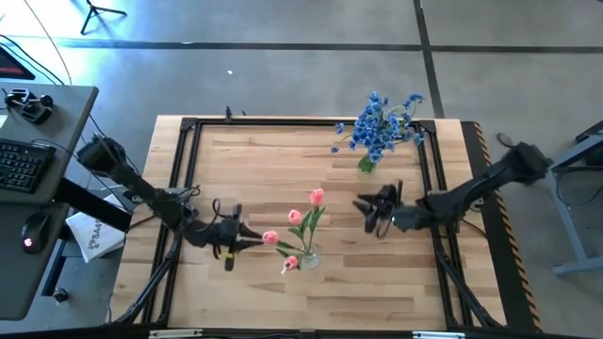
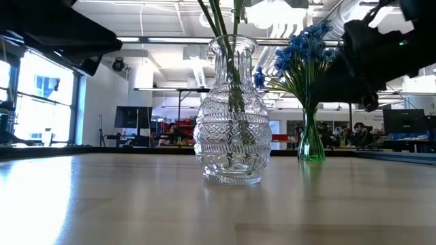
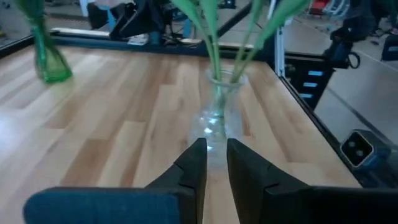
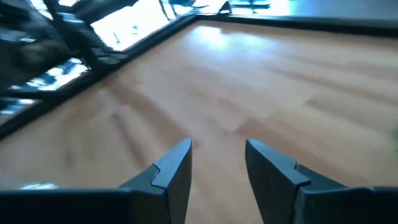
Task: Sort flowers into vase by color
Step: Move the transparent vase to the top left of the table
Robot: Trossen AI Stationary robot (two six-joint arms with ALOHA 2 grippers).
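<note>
Pink tulips (image 1: 303,222): all I saw stood in the clear vase (image 2: 232,129), near the surface's (image 1: 254,169) front edge.
Blue sprays (image 1: 382,122): gathered in the green vase (image 1: 366,162) at the back.
Left gripper (image 1: 247,240): just beside the clear vase — fingers (image 3: 194,165) narrowly parted, grasping nothing.
Right gripper (image 4: 217,158): between the vases — fingers apart, grasping nothing.
Progress: I judged the sorting complete; no loose flowers visible.

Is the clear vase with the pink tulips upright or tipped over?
Upright. In the low view the clear vase stands flat on its base on the table, neck up, with green stems rising out of its mouth; the pink tulips spread above it.
</note>
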